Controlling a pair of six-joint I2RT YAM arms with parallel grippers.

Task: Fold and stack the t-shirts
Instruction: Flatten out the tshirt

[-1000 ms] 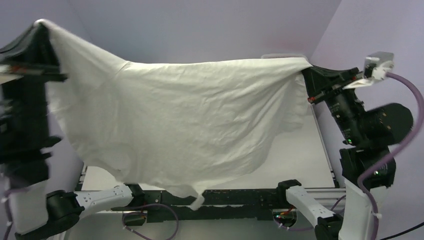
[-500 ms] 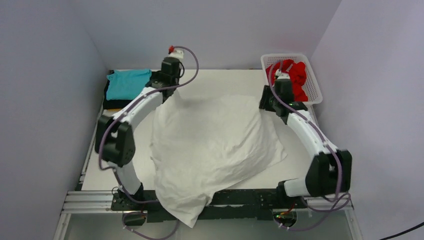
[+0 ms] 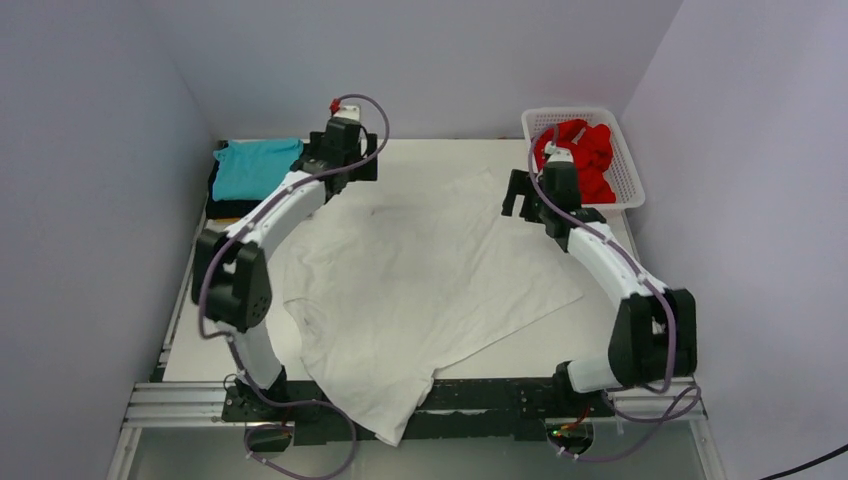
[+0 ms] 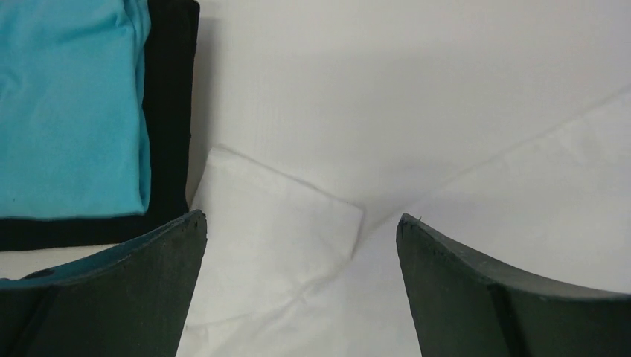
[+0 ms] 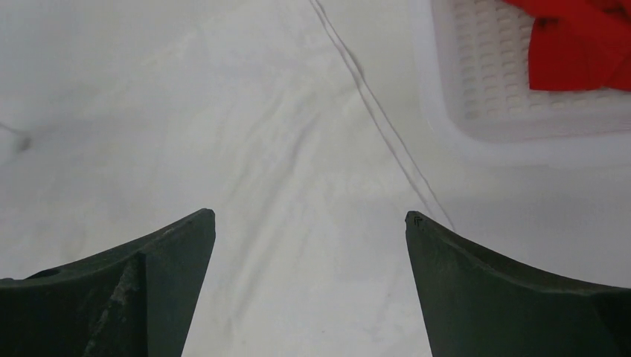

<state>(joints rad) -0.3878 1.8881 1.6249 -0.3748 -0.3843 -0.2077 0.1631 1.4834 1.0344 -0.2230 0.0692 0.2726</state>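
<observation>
I see the white shirt (image 3: 420,290) spread out on the counter (image 3: 440,160), one end drooping over the near edge. My left tool (image 4: 301,223) hangs above the white shirt's far left corner, fingers wide apart and gripping nothing. My right tool (image 5: 309,216) is just as wide and empty over its far right part. Left of the white shirt, a teal shirt (image 3: 255,168) lies folded on a black shirt (image 3: 225,208). Right of it, a red shirt (image 3: 580,155) sits bunched in the basket (image 3: 630,185).
</observation>
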